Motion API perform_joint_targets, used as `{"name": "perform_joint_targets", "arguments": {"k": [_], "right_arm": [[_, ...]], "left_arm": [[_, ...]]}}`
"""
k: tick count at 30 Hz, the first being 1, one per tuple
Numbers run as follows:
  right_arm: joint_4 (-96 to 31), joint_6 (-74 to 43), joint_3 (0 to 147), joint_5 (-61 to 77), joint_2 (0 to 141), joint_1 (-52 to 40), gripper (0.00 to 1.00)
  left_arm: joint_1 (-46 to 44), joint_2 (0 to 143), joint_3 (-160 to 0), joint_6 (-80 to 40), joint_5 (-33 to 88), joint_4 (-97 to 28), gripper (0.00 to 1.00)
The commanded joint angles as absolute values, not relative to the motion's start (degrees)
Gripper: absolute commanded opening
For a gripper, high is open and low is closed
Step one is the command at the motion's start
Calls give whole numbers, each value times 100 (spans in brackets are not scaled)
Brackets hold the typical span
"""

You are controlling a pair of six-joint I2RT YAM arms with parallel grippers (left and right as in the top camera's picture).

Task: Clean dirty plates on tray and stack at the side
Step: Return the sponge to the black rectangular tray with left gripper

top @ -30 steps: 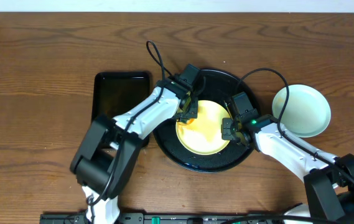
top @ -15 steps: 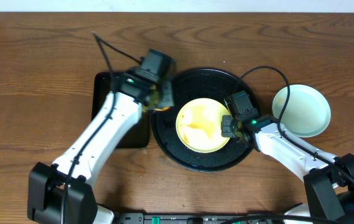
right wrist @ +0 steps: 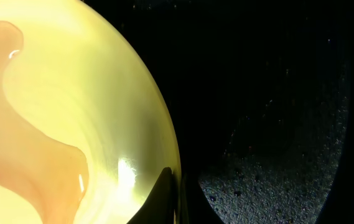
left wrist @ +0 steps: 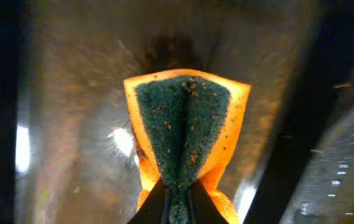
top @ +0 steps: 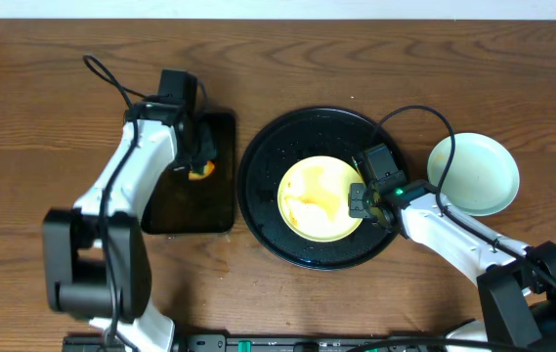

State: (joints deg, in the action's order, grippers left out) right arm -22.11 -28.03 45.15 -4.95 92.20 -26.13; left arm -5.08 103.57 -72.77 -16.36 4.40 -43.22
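Note:
A pale yellow plate with a faint brownish smear lies in the round black tray. My right gripper is shut on the plate's right rim; the right wrist view shows the rim pinched between the fingers. A pale mint plate sits on the table right of the tray; whether it is one plate or a stack I cannot tell. My left gripper is shut on an orange sponge with a green scrub face, over the rectangular black tray.
The rectangular black tray lies left of the round tray, close to it. Brown wooden table surrounds both. A cable loops over the round tray's far right rim.
My left arm has swung left with the sponge, from the yellow plate to over the rectangular tray. The right gripper and yellow plate have stayed in place.

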Motion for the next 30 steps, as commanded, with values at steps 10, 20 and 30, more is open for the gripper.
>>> {"name": "perform_joint_targets", "arguments": {"k": [10, 20, 30], "right_arm": [[-2303, -2786, 4421, -613, 9205, -2692, 1], [-2300, -2786, 4421, -598, 9205, -2692, 1], [-2246, -2788, 4421, -598, 9205, -2692, 1]], "left_arm": [[95, 11183, -7223, -1166, -427, -4521, 7], [-12, 11166, -7223, 825, 2359, -4510, 7], [-51, 11124, -7223, -1, 788, -4473, 15]]}}
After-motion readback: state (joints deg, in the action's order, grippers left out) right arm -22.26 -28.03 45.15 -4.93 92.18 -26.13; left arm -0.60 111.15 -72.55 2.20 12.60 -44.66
